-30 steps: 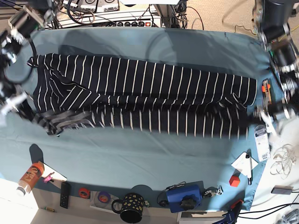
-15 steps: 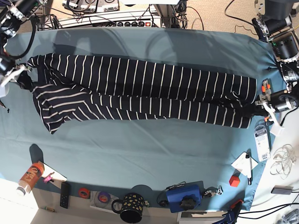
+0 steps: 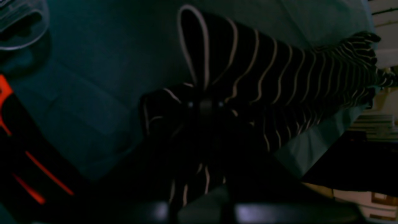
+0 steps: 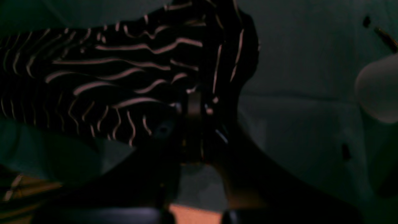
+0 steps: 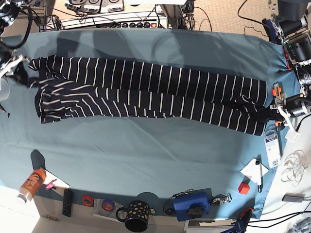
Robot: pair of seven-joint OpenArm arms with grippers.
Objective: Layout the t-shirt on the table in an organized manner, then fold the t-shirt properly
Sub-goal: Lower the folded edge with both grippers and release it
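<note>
T-shirt (image 3: 279,77) cloth runs from frame centre to the upper right in the left wrist view, its end bunched in the left end effector (image 3: 203,104), which is clamped on it. In the right wrist view the right end effector (image 4: 194,107) is likewise closed on striped fabric at frame centre. The base view shows the shirt stretched in a long band across the upper teal worktop (image 5: 146,160); judging by this, layout is under way, and next comes spreading it flat. A mug (image 5: 136,216) and tape rolls (image 5: 87,200) line the bottom edge.

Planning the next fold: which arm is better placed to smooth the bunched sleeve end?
The left arm: its fingers already pinch the t-shirt at that bunched end; the right fingers hold the opposite end.
</note>
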